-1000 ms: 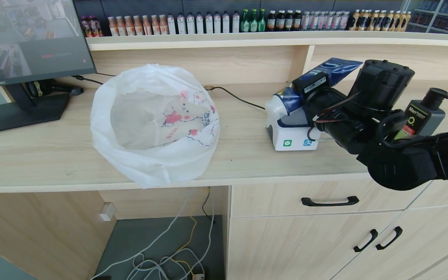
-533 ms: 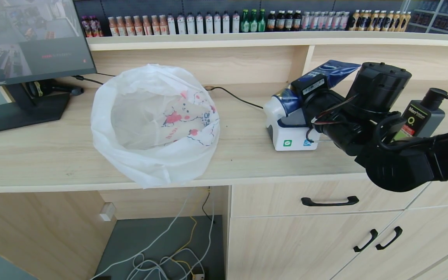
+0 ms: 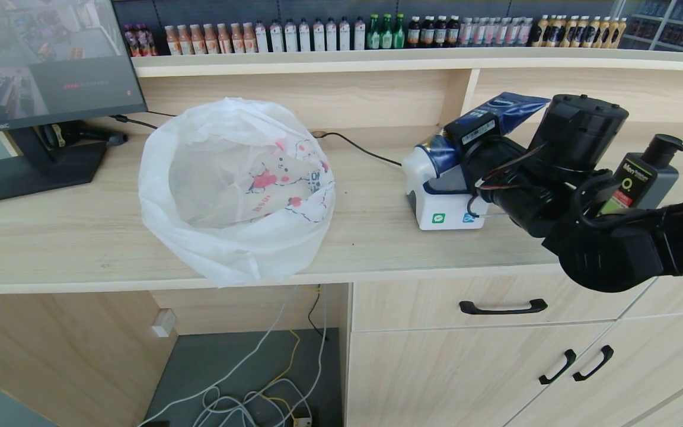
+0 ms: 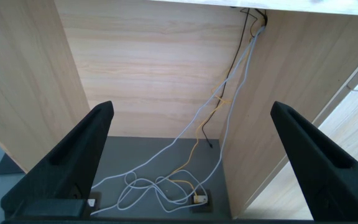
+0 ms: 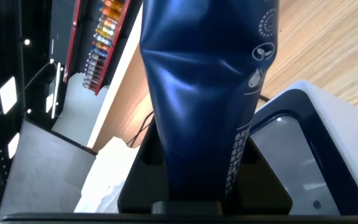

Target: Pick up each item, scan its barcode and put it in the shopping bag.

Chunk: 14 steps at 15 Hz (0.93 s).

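My right gripper point(image 3: 469, 140) is clamped on a dark blue pouch point(image 3: 512, 107). The right wrist view shows its two black fingers point(image 5: 143, 149) pressing on either side of the pouch. I hold the pouch tilted over the scanner point(image 3: 441, 204), with its lower end just above the scanner's sloped top and its upper end pointing up toward the back of the counter point(image 3: 80, 237). I cannot tell whether the pouch touches the scanner. The scanner is a small white box with blue trim, standing on the counter right of centre, and a black cable point(image 3: 358, 148) runs from behind it toward the back wall.

The shopping bag point(image 3: 235, 246) sits on the counter well to the left of the scanner. It is white thin plastic with a cartoon print on one side. Its mouth is open upward and its lower edge bulges over the front lip of the counter. I cannot tell what, if anything, lies inside it.

A dark pump bottle point(image 3: 653, 169) stands upright on the counter to the right of the scanner, partly hidden behind my right arm.

My left gripper point(image 4: 192, 115) hangs low in front of the open bay under the counter. Its fingers are spread wide apart with nothing between them. Beyond it, loose cables point(image 4: 179, 183) trail down the wooden wall and coil on the grey floor.

A monitor point(image 3: 45, 59) stands at the far left of the counter, and a row of drink bottles point(image 3: 377, 32) lines the shelf above.
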Tool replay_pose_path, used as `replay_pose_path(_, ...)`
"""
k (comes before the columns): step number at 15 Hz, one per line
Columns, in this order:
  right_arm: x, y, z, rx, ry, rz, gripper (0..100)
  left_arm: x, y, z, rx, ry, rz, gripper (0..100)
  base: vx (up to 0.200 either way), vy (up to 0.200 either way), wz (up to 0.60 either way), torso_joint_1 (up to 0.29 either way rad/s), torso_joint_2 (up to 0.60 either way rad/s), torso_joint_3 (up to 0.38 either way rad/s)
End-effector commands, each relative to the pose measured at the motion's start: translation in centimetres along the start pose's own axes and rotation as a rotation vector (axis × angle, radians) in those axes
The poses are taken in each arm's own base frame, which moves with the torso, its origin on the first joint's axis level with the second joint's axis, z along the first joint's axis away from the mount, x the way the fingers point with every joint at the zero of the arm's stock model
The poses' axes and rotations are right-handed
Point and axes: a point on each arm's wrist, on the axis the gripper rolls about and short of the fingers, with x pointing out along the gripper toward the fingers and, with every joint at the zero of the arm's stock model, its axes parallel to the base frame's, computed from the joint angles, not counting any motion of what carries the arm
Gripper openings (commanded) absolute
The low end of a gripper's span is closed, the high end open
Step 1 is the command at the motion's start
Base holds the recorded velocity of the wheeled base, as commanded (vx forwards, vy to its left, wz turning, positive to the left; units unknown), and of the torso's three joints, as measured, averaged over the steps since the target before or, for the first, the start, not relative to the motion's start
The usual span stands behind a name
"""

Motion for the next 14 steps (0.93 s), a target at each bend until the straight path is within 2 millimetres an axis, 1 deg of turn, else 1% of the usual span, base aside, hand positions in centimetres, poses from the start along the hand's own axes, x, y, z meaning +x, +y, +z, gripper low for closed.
replay_pose_path(1,0.0,0.3,0.2,0.001,-0.006,0.008,0,0.0,0.0,0.0,-0.001,-0.001,0.0,100,0.0,0.0,0.0,0.0,0.0,0.0)
replay_pose_path(5,-0.3,0.6,0.5,0.006,-0.012,0.017,0,0.0,0.0,0.0,0.0,-0.001,0.001,100,0.0,0.0,0.0,0.0,0.0,0.0)
replay_pose_path(8,-0.8,1.6,1.4,0.013,-0.036,0.04,0,0.0,0.0,0.0,-0.001,-0.001,0.0,100,0.0,0.0,0.0,0.0,0.0,0.0)
replay_pose_path(11,-1.8,3.1,2.8,0.021,-0.062,0.078,0,0.0,0.0,0.0,-0.001,-0.001,0.001,100,0.0,0.0,0.0,0.0,0.0,0.0)
replay_pose_path(14,-3.6,4.6,3.9,0.008,-0.078,0.112,0,0.0,0.0,0.0,-0.001,-0.001,0.0,100,0.0,0.0,0.0,0.0,0.0,0.0)
